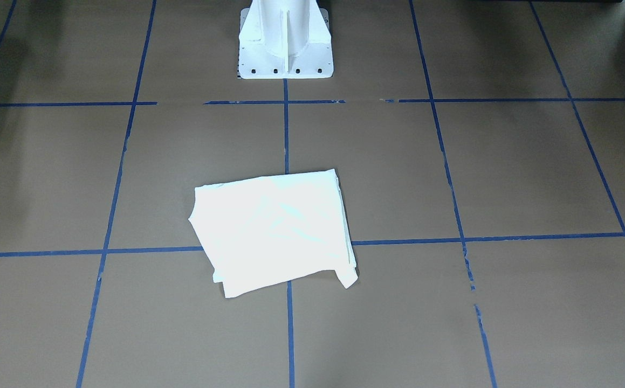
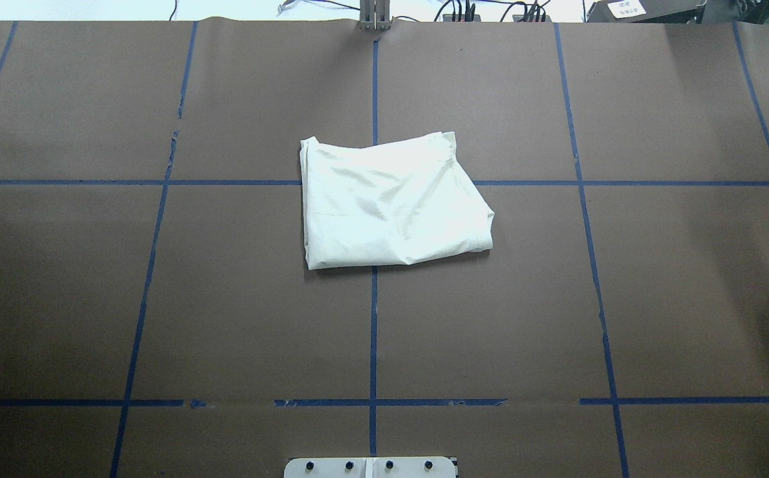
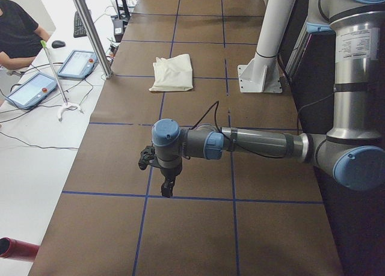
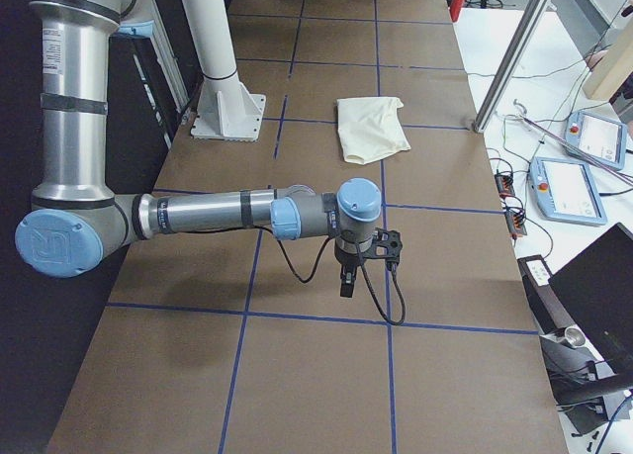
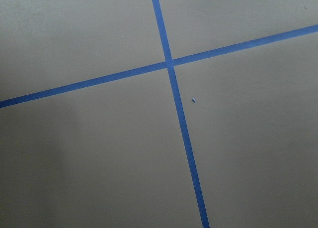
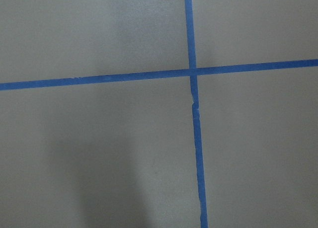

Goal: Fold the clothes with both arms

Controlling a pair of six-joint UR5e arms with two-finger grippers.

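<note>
The clothes are one cream-white shirt [image 1: 272, 231], folded into a rough rectangle with its plain side up, lying at the middle of the brown table [image 2: 158, 299]. The shirt [image 2: 391, 202] has nothing touching it. My left gripper [image 3: 167, 189] hangs low over the table at its left end, far from the shirt [image 3: 173, 73]. At the table's right end my right gripper [image 4: 346, 281] hangs just as far from the shirt [image 4: 370, 128]. Each gripper shows only in a side view, so I cannot tell whether it is open or shut. Both wrist views hold only brown table and crossing blue tape.
The white pedestal base [image 1: 285, 48] stands at the robot's edge of the table. Blue tape lines [image 2: 373, 318] grid the surface. Beyond the far edge are teach pendants [image 3: 33, 88] [image 4: 569, 189], a metal post [image 3: 90, 32] and a seated person [image 3: 15, 35].
</note>
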